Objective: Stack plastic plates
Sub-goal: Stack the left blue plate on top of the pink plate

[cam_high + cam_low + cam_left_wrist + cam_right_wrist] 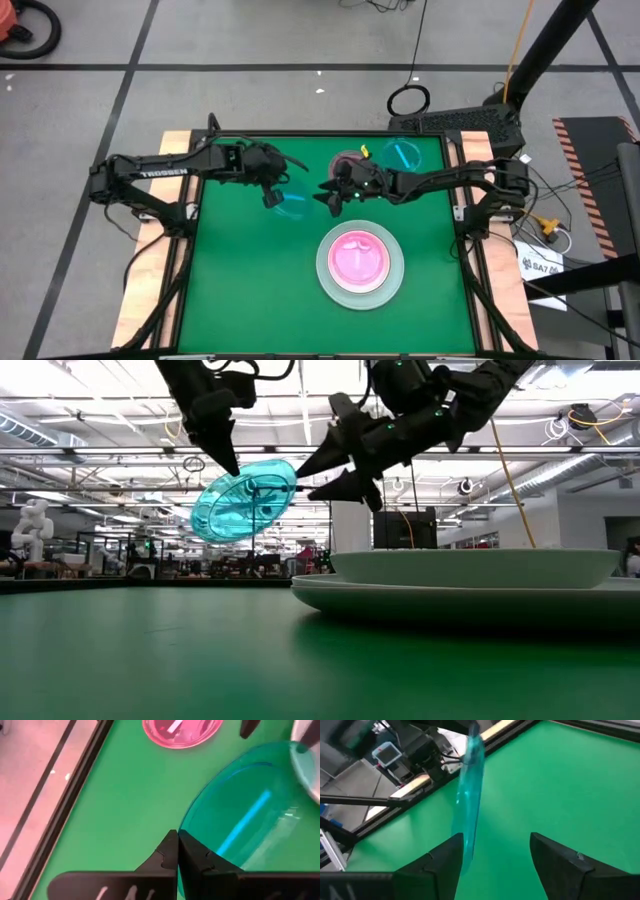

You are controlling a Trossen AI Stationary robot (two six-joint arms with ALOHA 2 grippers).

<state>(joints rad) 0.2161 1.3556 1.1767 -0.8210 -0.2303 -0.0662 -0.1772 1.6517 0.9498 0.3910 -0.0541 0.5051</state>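
Observation:
A clear teal plate (293, 204) hangs tilted in the air over the middle of the table. My left gripper (271, 197) is shut on the plate's rim. My right gripper (326, 196) is open just right of the plate. In the right wrist view the plate (470, 795) stands edge-on in front of one of its fingers (445, 865). Toward the near edge, a pink plate (357, 257) lies in a large pale plate (390, 285) on the table. A second teal plate (403, 154) and a dark pinkish plate (347, 160) lie near the far edge. My left gripper pinches the teal plate's rim (189, 829) between its two shut fingers (170, 851), coming from above and slanting down. The plate is lifted clear of the table and hangs tilted below the fingers (225, 455). My right gripper: I cannot tell whether its finger touches the plate's rim (465, 855).
The green mat (240, 280) has bare room at the near left. The stack of plates (470, 585) sits low in front of the low camera. The table's wooden side rails (150, 270) and a black frame border the mat.

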